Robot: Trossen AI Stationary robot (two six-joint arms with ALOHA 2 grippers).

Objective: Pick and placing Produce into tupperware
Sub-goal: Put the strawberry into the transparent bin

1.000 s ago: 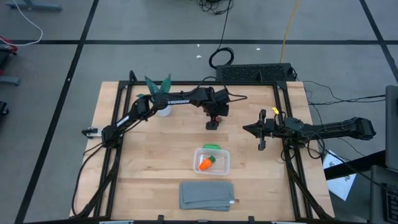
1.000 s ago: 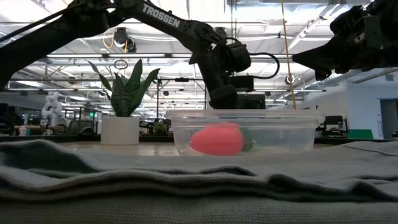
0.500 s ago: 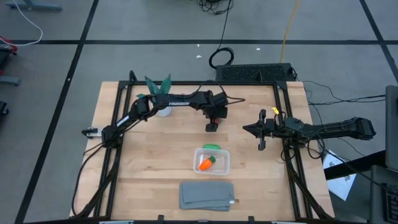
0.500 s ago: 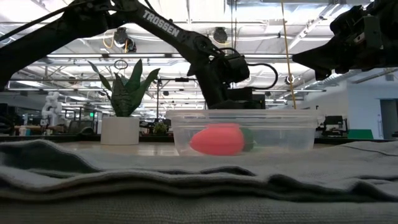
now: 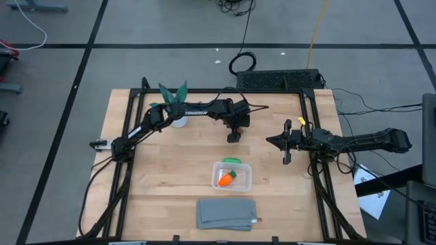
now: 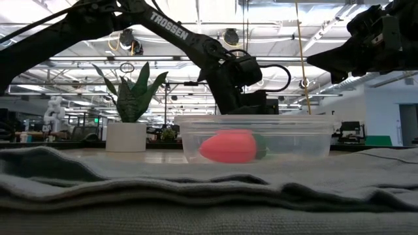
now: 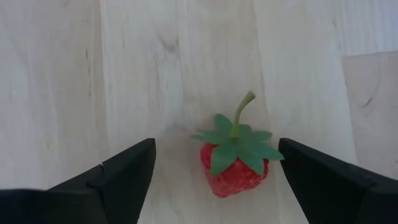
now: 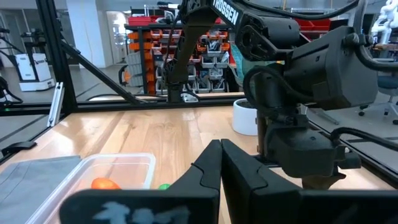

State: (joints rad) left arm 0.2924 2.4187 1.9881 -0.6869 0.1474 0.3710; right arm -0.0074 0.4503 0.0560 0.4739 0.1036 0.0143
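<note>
A small red berry (image 7: 235,163) with a green stem rests on the wood. My left gripper (image 5: 234,137) points down over it, open, with one finger on each side in the left wrist view and not touching it. In the high view the gripper hides part of the berry. The clear tupperware (image 5: 233,177) stands nearer the near edge with the orange carrot (image 5: 224,180) inside. The green pod (image 5: 231,160) lies on the table along the tub's far wall. My right gripper (image 5: 285,147) hovers shut near the table's right side.
A folded grey cloth (image 5: 227,213) lies near the table's near edge, in front of the tub. A teal-leaved plant in a white pot (image 5: 176,105) stands at the far left, beside the left arm. Bare wood lies between the berry and the tub.
My left gripper has come down toward the berry; in the low view its wrist has sunk toward the tub's rim line. The right arm, tub, carrot and pod have stayed put.
</note>
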